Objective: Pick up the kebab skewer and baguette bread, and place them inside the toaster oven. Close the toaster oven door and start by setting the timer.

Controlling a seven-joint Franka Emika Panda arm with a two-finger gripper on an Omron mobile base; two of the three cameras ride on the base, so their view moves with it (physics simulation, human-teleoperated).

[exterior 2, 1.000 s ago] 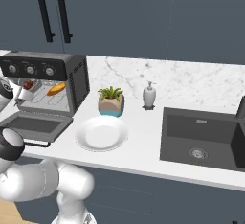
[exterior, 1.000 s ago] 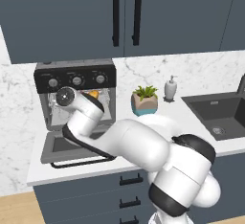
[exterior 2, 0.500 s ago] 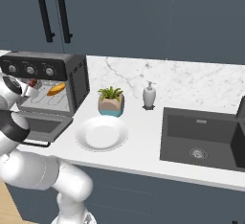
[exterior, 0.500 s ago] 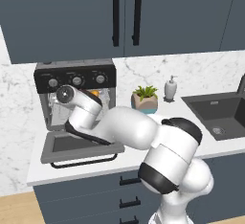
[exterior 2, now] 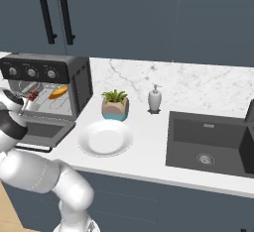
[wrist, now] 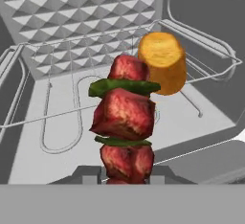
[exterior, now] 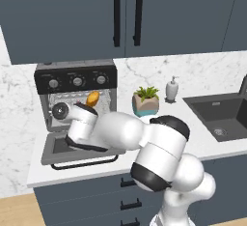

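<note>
Gripper (wrist: 125, 176) clenched on the skewer (wrist: 124, 122), which I hold end-on toward the open oven (exterior: 77, 77): its long axis runs straight away from the fingertips into the cavity, red meat chunks stacked with green slices between them. Just beyond its far tip and a little right lies the bread (wrist: 161, 61), already on the wire rack (wrist: 62, 117), its cut end facing me, its length also running front to back. My coming move turns on that: the skewer must go down on the bare rack left of the loaf, alongside it and not on top.

From the left base view the arm (exterior: 120, 131) is folded low and reaches left across the counter (exterior: 159, 138), its wrist over the dropped door (exterior: 72, 155), hand at the oven mouth. The bread (exterior: 92, 98) shows orange inside, right of centre. From the right base view the door (exterior 2: 47, 132) lies flat, still to be shut; the knobs (exterior 2: 31, 72) above await the timer step.
</note>
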